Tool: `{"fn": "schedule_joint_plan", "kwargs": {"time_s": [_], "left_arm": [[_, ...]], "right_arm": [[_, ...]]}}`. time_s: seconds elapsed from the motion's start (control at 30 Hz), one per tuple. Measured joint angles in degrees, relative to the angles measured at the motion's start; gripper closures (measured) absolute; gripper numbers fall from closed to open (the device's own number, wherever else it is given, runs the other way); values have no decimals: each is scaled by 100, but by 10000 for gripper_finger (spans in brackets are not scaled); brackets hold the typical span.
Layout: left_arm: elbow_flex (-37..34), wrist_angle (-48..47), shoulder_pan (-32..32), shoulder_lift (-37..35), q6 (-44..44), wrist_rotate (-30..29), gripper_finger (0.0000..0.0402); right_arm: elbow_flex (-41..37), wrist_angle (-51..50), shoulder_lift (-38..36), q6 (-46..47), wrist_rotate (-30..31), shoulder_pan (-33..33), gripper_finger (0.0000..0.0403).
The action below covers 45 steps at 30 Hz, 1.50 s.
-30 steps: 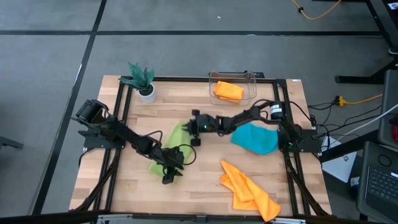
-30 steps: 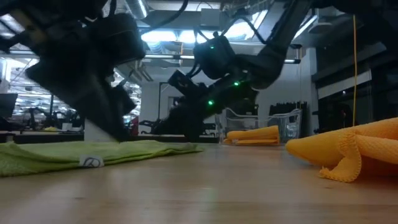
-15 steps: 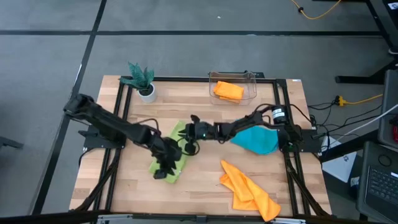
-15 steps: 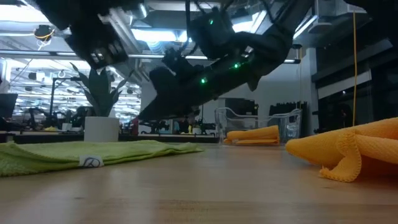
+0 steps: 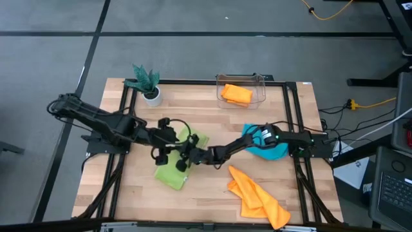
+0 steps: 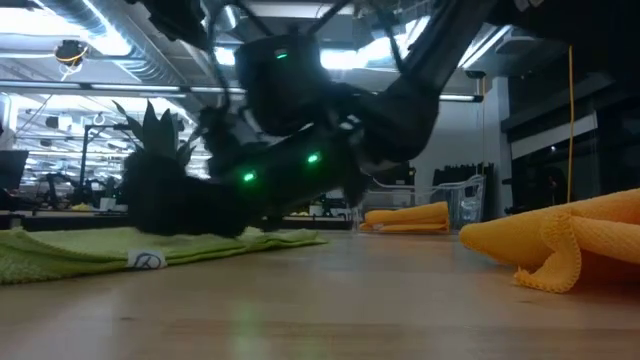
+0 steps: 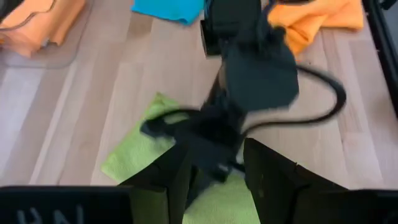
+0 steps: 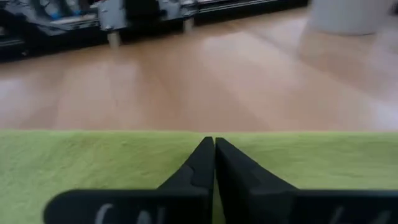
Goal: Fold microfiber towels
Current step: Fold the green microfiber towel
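On the pale wooden slatted table (image 5: 206, 109), the lime green microfiber towel (image 5: 172, 173) lies flat a little toward nine o'clock of the centre, and both dark arms meet over it. The right gripper (image 8: 214, 144) reaches in from the three o'clock side and sits low on the green towel, its two dark fingers pressed together tip to tip with the cloth spreading under them; whether any fabric is pinched between them cannot be told. The left gripper (image 7: 214, 163) comes from the nine o'clock side and hangs above the same towel, its fingers (image 7: 273, 180) standing apart with a gap between them and nothing held, looking down on the right arm's wrist. In the low view the green towel (image 6: 120, 250) lies as a thin flat layer under the dark mass of the arms. The teal-blue microfiber towel (image 5: 273, 149) lies bunched toward three o'clock, partly under the right arm. A crumpled orange microfiber towel (image 5: 257, 196) lies toward five o'clock, well apart from the green one. A second orange towel (image 5: 235, 95), folded, rests inside the clear plastic bin (image 5: 260, 84) at the twelve o'clock edge. A small green plant in a white pot (image 5: 149, 85) stands toward eleven o'clock.
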Motion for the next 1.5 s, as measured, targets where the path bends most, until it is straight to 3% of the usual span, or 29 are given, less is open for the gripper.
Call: {"fn": "schedule_joint_plan", "kwargs": {"time_s": [0.07, 0.23, 0.47, 0.57, 0.77, 0.9, 1.0, 1.2, 1.3, 1.5], "left_arm": [[-1, -69, -2, 12, 0, 3, 261], [-4, -121, -2, 95, 2, 67, 261], [-2, -124, -2, 163, -28, 76, 261], [-2, -123, -41, 168, -46, 90, 261], [-2, -123, -177, 170, -48, 90, 261], [-2, -89, -269, 170, -65, 90, 261], [-2, -83, -350, 168, -227, 88, 260], [-2, -98, -526, 166, -361, 88, 260], [-2, -93, -587, 166, -363, 88, 260], [-2, -101, -616, 166, -650, 87, 260]], "right_arm": [[212, -237, 135, -140, -314, 7, 396], [240, -593, 152, -479, -2248, -127, 393], [173, -692, 162, -2033, -4539, -482, 374], [162, -723, 175, -2245, -5545, -727, 376], [121, -922, -90, -1713, -6487, -1146, 390], [68, -1659, -571, -1712, -6470, -1216, 396], [107, -2646, -1215, -2111, -6035, -1234, 395], [95, -5803, -2310, -2584, -4882, -1289, 388], [122, -7415, -2839, -2685, -4619, -1256, 387], [116, -9053, -3368, -2283, -4095, -1063, 387]]}}
